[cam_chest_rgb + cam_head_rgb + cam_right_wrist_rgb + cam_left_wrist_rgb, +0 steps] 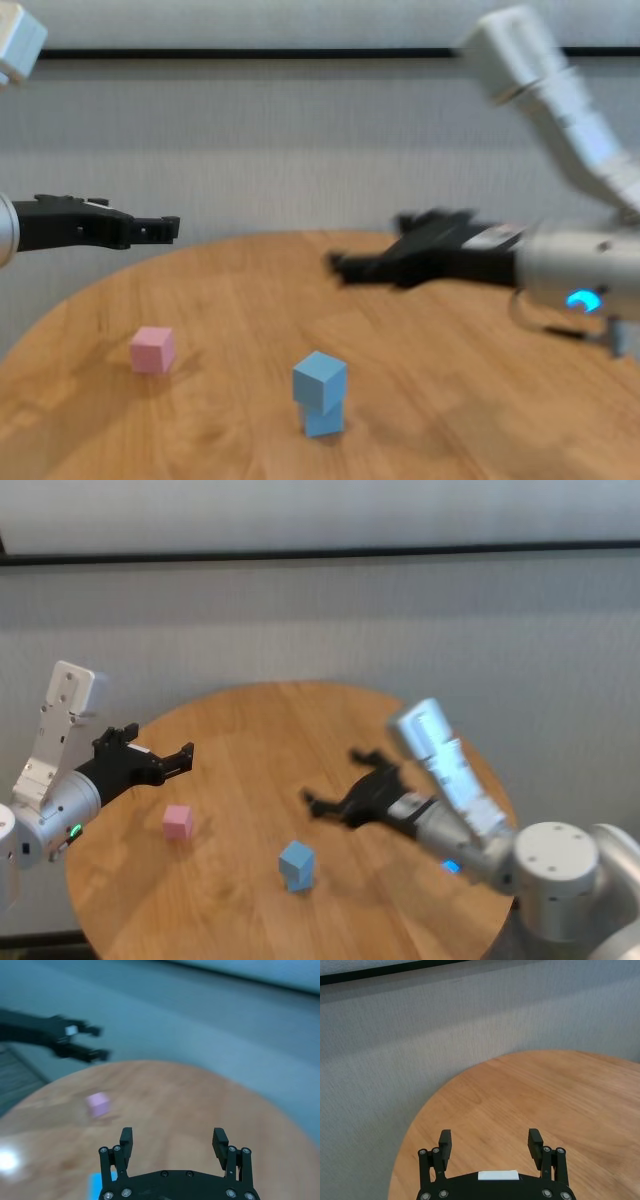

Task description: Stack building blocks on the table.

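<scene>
Two light blue building blocks (296,867) stand one on top of the other near the table's (262,720) front middle; the upper one (320,378) sits slightly turned on the lower one (324,419). A pale pink block (178,822) rests alone to their left, also seen as the pink block (98,1104) in the right wrist view. My right gripper (330,777) hovers open and empty above the table, behind and to the right of the blue stack. My left gripper (160,744) is open and empty over the table's left edge, behind the pink block.
A grey textured wall (320,620) rises behind the round table. The table's curved left edge (415,1125) lies close under the left gripper (490,1142). Bare wood (470,380) lies to the right of the stack.
</scene>
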You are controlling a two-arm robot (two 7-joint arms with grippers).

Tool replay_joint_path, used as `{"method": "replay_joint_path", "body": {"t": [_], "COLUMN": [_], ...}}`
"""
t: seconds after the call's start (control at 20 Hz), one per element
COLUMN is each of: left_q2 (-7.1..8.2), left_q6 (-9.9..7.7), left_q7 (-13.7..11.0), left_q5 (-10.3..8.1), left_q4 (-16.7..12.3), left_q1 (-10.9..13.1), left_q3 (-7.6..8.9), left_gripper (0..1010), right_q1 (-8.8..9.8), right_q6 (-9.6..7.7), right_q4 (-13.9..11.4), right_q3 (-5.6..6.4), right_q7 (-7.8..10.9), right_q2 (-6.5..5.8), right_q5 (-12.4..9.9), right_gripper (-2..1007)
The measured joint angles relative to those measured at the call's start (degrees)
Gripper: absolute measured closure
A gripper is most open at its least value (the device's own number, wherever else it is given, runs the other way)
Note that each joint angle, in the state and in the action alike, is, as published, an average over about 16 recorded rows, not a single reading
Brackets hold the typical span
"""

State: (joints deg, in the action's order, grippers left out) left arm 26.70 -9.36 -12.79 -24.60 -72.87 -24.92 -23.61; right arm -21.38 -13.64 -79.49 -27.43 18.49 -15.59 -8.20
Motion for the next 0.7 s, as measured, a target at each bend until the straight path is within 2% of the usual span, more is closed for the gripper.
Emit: {"method": "replay_joint_path", "body": {"t": [0.15, 0.3, 0.5, 0.7], "left_q2": [0.0, 0.0, -0.01, -0.15], "left_q6": [0.0, 0.0, -0.55, -1.98], "left_q7": [0.0, -0.01, -0.03, 0.49], "left_q5": [0.0, 0.0, -0.09, -0.35], "left_q4": [0.0, 0.0, -0.29, -1.47], "left_q1": [0.0, 0.0, 0.11, 0.79], "left_q3": [0.0, 0.0, 0.04, 0.28], "left_gripper": [7, 7, 7, 7], "right_q1": [0.35, 0.59, 0.66, 0.59], "right_q6": [3.33, 5.73, 7.36, 7.83], "right_q4": [0.13, 0.46, 1.07, 1.46], "right_q3": [1.22, 2.23, 2.94, 2.98], "right_q7": [-2.78, -5.17, -7.68, -8.51], "right_q2": [-0.52, -0.93, -1.05, -0.98], "right_q5": [2.06, 3.91, 5.98, 7.07], "right_gripper": [1, 1, 1, 0]}}
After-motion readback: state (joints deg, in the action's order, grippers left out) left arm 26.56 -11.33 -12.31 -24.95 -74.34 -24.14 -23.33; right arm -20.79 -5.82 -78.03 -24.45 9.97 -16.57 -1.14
